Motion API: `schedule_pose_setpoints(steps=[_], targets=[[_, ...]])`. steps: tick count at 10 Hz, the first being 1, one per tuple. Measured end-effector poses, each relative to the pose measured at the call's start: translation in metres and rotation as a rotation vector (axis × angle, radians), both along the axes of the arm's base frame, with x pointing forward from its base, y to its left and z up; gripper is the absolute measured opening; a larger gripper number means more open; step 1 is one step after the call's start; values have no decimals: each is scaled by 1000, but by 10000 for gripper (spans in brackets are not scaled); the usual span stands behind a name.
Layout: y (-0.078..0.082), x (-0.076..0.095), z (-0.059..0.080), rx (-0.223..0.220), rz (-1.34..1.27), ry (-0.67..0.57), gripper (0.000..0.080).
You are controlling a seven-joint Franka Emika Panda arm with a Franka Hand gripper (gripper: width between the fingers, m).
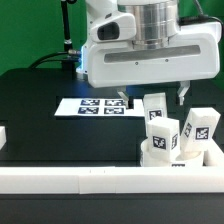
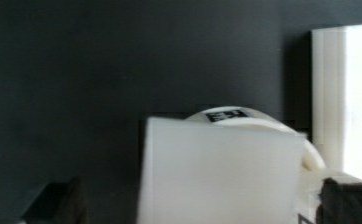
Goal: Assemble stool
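The round white seat lies at the exterior view's lower right, against the white rails. Two tagged white legs stand on or right by it, one upright, the other tilted to the right. A third leg stands just behind them, between the fingers of my gripper, which hangs over it with its jaws open. In the wrist view this leg sits between the dark fingertips, close to the right one, with a wider gap on the left. The seat's curved edge and a tag show behind it. Whether the legs are joined to the seat is not visible.
A long white rail runs along the front of the black table, and another rail borders the side by the seat. The marker board lies flat to the exterior view's left of the gripper. A small white piece sits at the left edge.
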State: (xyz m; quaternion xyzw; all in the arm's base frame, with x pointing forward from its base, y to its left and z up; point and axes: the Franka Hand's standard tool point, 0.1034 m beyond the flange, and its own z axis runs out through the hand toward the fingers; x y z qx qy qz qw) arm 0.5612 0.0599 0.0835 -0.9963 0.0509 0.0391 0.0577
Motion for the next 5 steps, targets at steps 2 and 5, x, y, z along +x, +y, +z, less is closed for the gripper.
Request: schedule_pose_setpoints(steps=[2, 5], targets=[[1, 2, 0, -4, -19, -10, 649], [1, 2, 0, -7, -80, -3, 390]])
